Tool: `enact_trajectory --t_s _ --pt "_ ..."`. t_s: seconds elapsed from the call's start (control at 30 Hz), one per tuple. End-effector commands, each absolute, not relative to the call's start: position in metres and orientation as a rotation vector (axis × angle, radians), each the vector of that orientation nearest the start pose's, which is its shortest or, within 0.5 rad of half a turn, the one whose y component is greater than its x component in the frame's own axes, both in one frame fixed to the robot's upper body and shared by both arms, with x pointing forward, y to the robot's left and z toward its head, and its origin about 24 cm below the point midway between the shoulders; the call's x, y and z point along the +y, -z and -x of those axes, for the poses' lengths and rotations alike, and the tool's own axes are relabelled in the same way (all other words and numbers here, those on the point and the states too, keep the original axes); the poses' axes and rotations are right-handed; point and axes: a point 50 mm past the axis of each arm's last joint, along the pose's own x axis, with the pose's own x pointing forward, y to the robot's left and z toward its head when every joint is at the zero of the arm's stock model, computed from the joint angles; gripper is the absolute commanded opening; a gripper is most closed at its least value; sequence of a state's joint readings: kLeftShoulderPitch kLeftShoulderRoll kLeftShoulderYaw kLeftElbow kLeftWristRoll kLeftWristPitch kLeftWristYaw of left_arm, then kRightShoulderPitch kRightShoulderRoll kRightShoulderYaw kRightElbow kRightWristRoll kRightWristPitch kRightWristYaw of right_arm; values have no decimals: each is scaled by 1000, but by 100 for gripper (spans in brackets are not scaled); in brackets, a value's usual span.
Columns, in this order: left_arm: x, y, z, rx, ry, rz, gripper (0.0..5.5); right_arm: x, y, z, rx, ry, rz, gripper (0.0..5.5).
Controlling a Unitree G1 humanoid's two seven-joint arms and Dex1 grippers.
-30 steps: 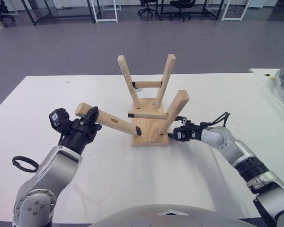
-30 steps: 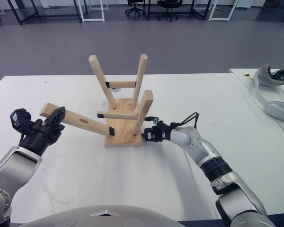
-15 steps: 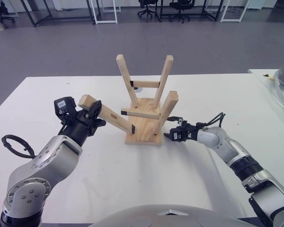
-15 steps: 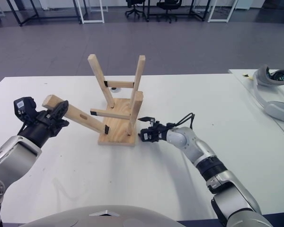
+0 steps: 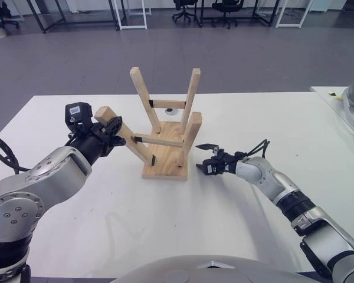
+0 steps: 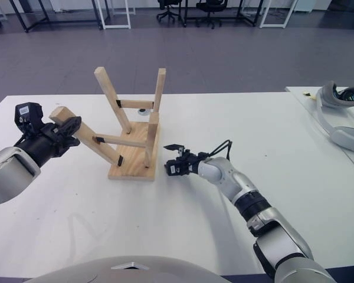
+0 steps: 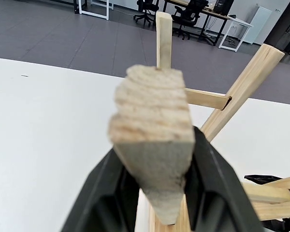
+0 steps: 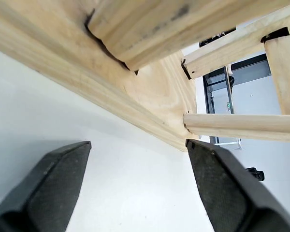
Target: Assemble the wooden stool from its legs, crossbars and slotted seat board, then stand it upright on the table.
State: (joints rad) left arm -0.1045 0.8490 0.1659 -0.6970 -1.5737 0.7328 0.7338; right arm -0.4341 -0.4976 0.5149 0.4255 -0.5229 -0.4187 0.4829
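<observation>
The stool (image 5: 162,141) is pale bare wood, matt, its leg end (image 7: 152,130) rough-sawn; the surface (image 5: 135,218) is smooth matt white.

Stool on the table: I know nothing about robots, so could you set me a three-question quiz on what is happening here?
1. True or false: the stool is already standing the right way up.
2. What does the left end effector grip? A: a crossbar. B: the end of a tilted leg. C: the seat board.
3. Fill in: the right end effector, beside the stool, is ____ (open or shut).

Key: 1 false, it is upside down; 2 B; 3 open.
</observation>
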Motion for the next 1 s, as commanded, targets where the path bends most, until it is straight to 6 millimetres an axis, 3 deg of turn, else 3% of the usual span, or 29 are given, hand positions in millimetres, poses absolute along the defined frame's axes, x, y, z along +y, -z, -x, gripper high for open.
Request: enact_trajectory --t_s 0.03,0.27,0.43,0.53,0.63,0.73,0.8,0.87,1.0 --pt "193 -166 -217 409 79 167 103 -133 -19 -288 15 -1099 1258 368" --pt "184 -173 -228 381 90 179 103 -127 -21 -288 -8 -1099 1241 368" --pt "178 -166 -231 389 91 145 103 -121 -53 -307 -72 -922 1106 368" --pt "173 -158 -233 402 90 110 103 -129 -123 -320 -160 -579 703 368" --pt "171 -157 -236 386 67 141 103 -134 -196 -307 -331 -420 459 368" --pt "165 -157 -239 369 65 160 103 -106 -265 -290 -569 -421 390 368" --pt "160 -157 -241 361 70 168 103 -77 -293 -274 -705 -478 466 368" --pt "155 -158 -244 352 77 175 103 -51 -301 -265 -768 -543 585 368" --pt "147 -159 -247 339 98 183 103 -11 -261 -278 -684 -655 924 368"
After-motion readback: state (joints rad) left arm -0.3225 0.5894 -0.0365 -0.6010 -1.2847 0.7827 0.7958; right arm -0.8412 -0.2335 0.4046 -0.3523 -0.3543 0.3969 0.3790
